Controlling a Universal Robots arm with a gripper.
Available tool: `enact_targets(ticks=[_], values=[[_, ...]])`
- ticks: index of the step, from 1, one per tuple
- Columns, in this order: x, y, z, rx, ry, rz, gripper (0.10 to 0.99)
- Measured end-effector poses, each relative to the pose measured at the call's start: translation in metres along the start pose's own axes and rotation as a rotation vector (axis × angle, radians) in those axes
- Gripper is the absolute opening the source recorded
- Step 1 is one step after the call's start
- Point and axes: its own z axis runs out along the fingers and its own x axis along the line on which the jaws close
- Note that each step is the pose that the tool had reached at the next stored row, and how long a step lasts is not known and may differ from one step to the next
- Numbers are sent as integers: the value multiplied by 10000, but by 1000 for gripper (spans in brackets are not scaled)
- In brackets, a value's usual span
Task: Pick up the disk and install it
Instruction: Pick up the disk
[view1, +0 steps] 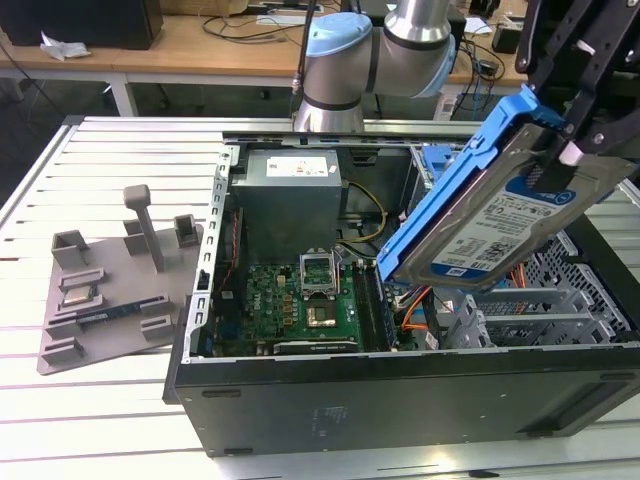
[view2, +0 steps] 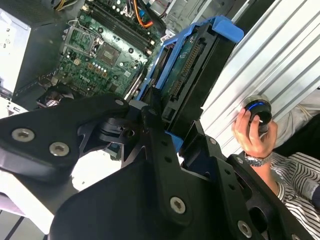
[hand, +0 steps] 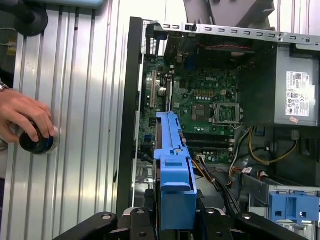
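Pick-up looks done and install remains: the pincer (view1: 575, 122) is clamped on the disk (view1: 505, 210), which hangs tilted above the open computer case (view1: 400, 400), at two o'clock from the motherboard (view1: 290, 300) in the exterior view.

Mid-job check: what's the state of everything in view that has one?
disk: held in the air, tilted, over the computer case.
gripper: shut on the disk.
computer case: lying on its side, side panel off.
grey tray: flat on the table, beside the case.
hand: on a round knob.
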Motion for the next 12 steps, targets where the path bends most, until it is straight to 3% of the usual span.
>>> enact_targets(ticks=[12], values=[[12, -209, -14, -2, 36, 2, 369]])
